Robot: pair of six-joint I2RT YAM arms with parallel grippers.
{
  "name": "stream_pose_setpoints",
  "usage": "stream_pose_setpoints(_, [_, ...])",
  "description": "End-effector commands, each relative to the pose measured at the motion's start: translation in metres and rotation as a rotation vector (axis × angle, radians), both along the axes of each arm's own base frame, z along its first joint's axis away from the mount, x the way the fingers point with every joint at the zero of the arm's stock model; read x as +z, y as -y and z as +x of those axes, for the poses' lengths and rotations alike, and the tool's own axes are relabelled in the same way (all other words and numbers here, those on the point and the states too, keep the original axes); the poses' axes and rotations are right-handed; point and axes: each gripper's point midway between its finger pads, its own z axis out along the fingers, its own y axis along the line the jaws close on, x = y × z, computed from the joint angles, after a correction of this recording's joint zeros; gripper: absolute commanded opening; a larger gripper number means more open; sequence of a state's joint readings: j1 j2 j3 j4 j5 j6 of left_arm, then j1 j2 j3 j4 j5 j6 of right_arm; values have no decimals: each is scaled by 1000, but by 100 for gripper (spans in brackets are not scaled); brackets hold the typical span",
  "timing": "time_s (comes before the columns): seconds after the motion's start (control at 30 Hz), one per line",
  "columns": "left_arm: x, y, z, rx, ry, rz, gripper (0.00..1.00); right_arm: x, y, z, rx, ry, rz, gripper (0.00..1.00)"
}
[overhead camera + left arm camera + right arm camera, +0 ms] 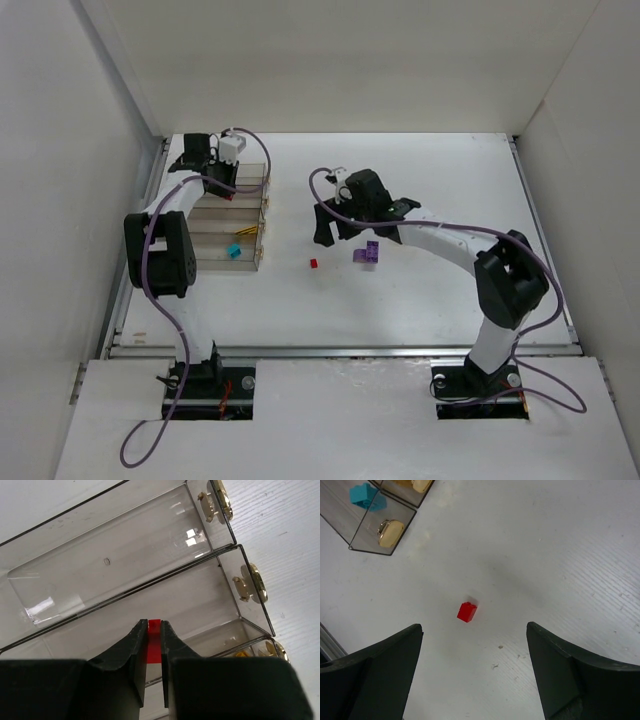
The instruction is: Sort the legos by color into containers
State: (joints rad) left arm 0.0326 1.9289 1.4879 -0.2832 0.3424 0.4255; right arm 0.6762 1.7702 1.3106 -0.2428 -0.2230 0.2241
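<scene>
The four clear containers (232, 215) stand in a row at the left. My left gripper (221, 180) hovers over the far bins, shut on a red lego (154, 650); the left wrist view shows the gripper (154, 626) above the second bin (200, 595), with the farthest bin (125, 555) empty. A yellow lego (241, 654) lies in the third bin and a cyan lego (233, 251) in the nearest. My right gripper (333, 232) is open above the table; in the right wrist view it (474, 626) is over a loose red lego (467, 612). Purple legos (366, 253) lie beside it.
White walls enclose the table on the left, back and right. A metal rail (340, 350) runs along the near edge. The nearest bin's yellowish tab (390, 532) and the cyan lego (366, 497) show at the top left of the right wrist view.
</scene>
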Motion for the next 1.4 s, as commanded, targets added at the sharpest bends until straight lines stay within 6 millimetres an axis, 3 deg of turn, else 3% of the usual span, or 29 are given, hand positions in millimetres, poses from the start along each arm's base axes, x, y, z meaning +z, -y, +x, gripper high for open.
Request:
stream_pose_setpoints(0.0, [18,-3,12,-9,72,23,9,11,-15,-2,43,28,26,89])
stream_pose_setpoints(0.03, [18,-3,12,-9,72,23,13,5,-14,-3,43,14,14,89])
stream_pose_setpoints(0.07, [14,-3,9,-9,61,22,24,9,-15,-2,43,21,20,89])
stream_pose_setpoints(0.13, [14,-3,7,-16,62,28,34,13,-17,0,43,28,26,89])
stream_pose_setpoints(0.17, [10,-3,5,-16,53,28,37,7,-16,-1,43,14,14,97])
stream_pose_setpoints(0.23, [15,-3,5,-16,62,28,45,10,-19,-1,50,31,11,100])
stream_pose_setpoints(0.43, [24,-2,-1,9,63,6,45,6,-28,-7,56,41,-59,100])
stream_pose_setpoints(0.57, [59,0,-5,36,120,-19,45,-1,-32,-10,26,35,-137,96])
stream_pose_setpoints(0.63, [76,-6,-7,76,150,-33,45,-17,-27,-13,3,3,-203,93])
stream_pose_setpoints(0.77, [119,-38,-15,249,217,-57,45,-31,-28,-16,-25,-47,-235,83])
stream_pose_setpoints(0.87, [133,-62,-27,351,235,-78,45,-45,-30,-22,-34,-71,-264,73])
stream_pose_setpoints(0.9, [147,-73,-35,383,266,-83,45,-49,-31,-20,-40,-70,-274,71])
stream_pose_setpoints(0.93, [153,-76,-39,389,283,-97,45,-46,-35,-22,-35,-61,-279,68])
stream_pose_setpoints(1.0, [164,-75,-51,392,313,-112,45,-58,-35,-23,-52,-65,-317,67])
stream_pose_setpoints(1.37, [183,-78,-70,459,379,-157,46,-80,-42,-23,-78,-72,-385,47])
